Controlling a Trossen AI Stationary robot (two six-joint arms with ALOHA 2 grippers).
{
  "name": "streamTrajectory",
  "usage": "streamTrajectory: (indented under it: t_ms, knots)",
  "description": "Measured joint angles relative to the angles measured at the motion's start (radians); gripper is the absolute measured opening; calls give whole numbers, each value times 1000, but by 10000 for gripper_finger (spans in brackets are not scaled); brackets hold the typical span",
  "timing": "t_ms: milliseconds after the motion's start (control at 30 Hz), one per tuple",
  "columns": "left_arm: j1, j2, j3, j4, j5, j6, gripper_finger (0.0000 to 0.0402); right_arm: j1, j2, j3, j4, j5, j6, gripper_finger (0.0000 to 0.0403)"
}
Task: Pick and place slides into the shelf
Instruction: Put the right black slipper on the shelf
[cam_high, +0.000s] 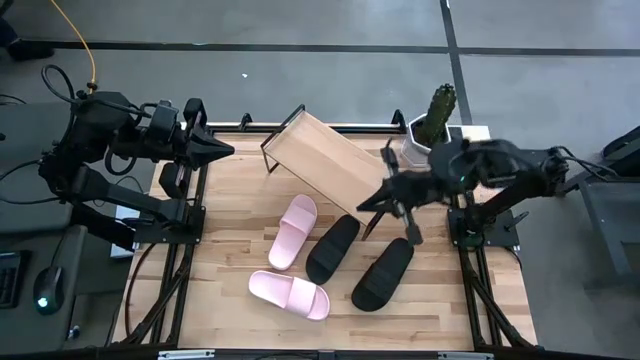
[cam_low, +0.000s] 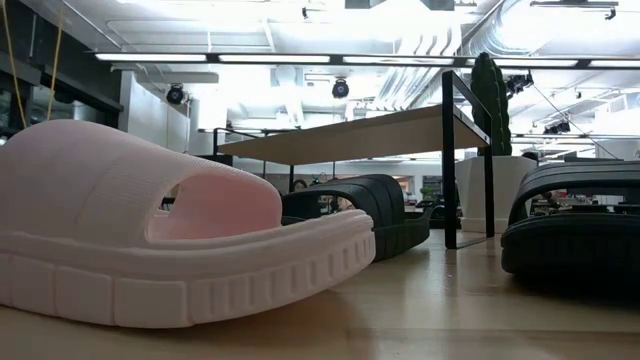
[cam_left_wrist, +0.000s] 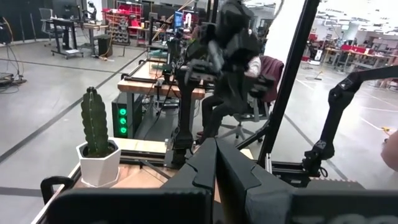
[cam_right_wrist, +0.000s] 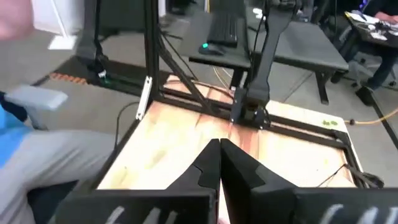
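Observation:
Two light pink slides (cam_high: 293, 230) (cam_high: 289, 294) and two black slides (cam_high: 332, 247) (cam_high: 383, 274) lie soles down on the wooden table. The low view shows a pink slide (cam_low: 170, 240) nearest, with the black slides (cam_low: 360, 215) (cam_low: 575, 225) behind it. The shelf (cam_high: 320, 160), a slanted light wooden board on a black frame, stands at the back middle and also shows in the low view (cam_low: 350, 135). My right gripper (cam_high: 366, 206) hangs shut in the air by the shelf's right end, above the black slides. My left gripper (cam_high: 226, 150) is shut, raised at the table's far left.
A cactus in a white pot (cam_high: 432, 125) stands at the back right, behind my right arm. Black frame rails (cam_high: 190, 240) (cam_high: 480, 270) run along both sides of the table. Bare wood (cam_high: 230, 240) lies left of the slides.

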Motion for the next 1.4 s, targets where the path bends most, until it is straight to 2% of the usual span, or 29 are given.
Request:
streamTrajectory:
  t_ms: [400,567,800,1100,1400]
  knots:
    - [0,0,0,-14,0,0,1,180,100,0,-14,234,27,0]
    - [0,0,0,-17,0,-12,1,230,120,0,-50,348,99,0]
    - [0,0,0,-22,3,-53,1,286,159,0,-82,366,208,0]
    - [0,0,0,-22,0,-53,1,353,228,0,-104,432,265,0]
    - [0,0,0,-60,0,-53,1,388,301,0,-160,430,355,0]
